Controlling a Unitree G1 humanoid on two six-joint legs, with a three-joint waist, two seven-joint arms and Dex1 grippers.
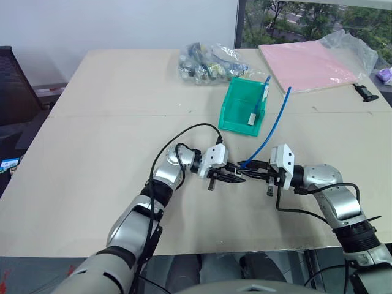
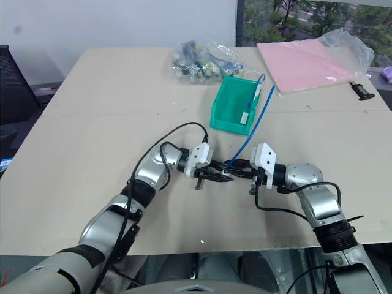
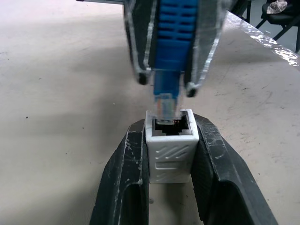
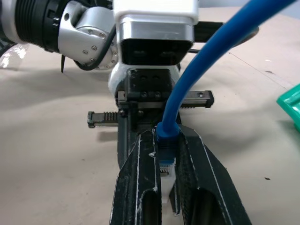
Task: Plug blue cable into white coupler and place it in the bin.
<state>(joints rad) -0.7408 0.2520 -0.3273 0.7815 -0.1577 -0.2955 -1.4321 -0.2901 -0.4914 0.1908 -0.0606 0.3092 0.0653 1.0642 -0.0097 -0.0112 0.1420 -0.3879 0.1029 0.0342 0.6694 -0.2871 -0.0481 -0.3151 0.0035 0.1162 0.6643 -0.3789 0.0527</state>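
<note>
Around my two sets of fingers the table (image 1: 92,153) lies bare on my left and toward me, so there is open room there. Ahead of my hands stands the bin (image 1: 236,110), near them, with bare table between. The blue cable (image 1: 272,125) arcs up from my right fingers (image 1: 252,170) toward the bin's right side, crossing the way to it. Behind the bin lies a clear bag of parts (image 1: 208,61), and a pink sheet (image 1: 306,64) fills the far right corner. My left fingers (image 1: 228,174) face my right ones tip to tip, a small gap between.
</note>
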